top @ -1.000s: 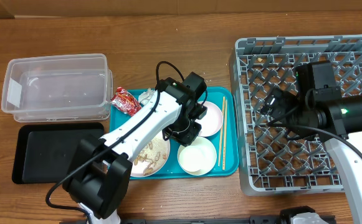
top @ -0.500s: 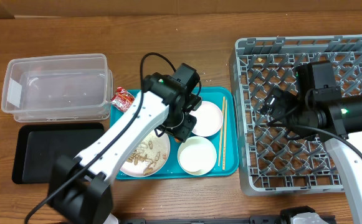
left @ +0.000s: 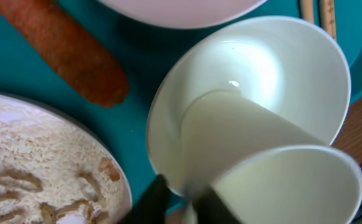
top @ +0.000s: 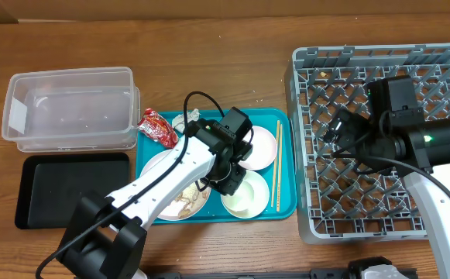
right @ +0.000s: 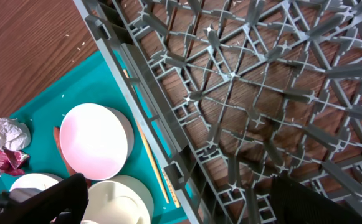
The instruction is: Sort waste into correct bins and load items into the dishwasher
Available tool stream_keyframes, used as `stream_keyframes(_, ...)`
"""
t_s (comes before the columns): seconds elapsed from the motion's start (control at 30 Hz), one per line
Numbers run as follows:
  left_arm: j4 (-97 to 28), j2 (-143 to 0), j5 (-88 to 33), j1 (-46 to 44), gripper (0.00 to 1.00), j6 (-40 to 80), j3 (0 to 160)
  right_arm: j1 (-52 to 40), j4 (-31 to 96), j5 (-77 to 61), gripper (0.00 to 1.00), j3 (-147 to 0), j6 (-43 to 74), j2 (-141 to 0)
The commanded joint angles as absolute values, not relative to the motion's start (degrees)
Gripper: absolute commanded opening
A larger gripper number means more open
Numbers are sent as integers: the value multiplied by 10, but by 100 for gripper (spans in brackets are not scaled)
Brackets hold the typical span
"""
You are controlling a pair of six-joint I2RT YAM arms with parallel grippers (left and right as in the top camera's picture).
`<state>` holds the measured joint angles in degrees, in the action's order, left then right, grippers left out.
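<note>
My left gripper (top: 228,182) is closed to a narrow gap on the left rim of a white bowl (top: 248,195) on the teal tray; a small white cup (left: 274,174) stands in that bowl. Beside it lie the plate (top: 180,198) with rice and brown scraps, an orange carrot (left: 68,56), a pink bowl (top: 260,147) and the chopsticks (top: 277,167). The red wrapper (top: 156,126) and the white tissue (top: 181,119) lie at the tray's far left corner. My right gripper (right: 187,205) is open and empty above the grey rack (top: 387,225).
The teal tray (top: 286,208) lies between the bins and the rack. The clear tub (top: 70,108) stands at the far left, with the flat black tray (top: 66,190) in front of it. The rack's near wall borders the teal tray's right edge.
My left gripper moved a little toward the near side of the tray, onto the near bowl's left rim. The right arm has not moved.
</note>
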<state>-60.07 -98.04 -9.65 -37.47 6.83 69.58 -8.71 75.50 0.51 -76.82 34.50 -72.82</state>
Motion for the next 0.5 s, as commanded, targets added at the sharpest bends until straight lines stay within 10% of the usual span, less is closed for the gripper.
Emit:
stream_keyframes(0.0, -591, -982, -102, -374, 4, 74, 698, -86, 752, 15, 96, -768, 343, -727)
stream_keyframes(0.33, -705, -981, -122, -311, 4, 48, 869, -86, 752, 14, 96, -768, 343, -727)
stream_keyframes(0.47, -720, -981, -352, -219, 4, -59, 945, -86, 730, -64, 95, -768, 285, -726)
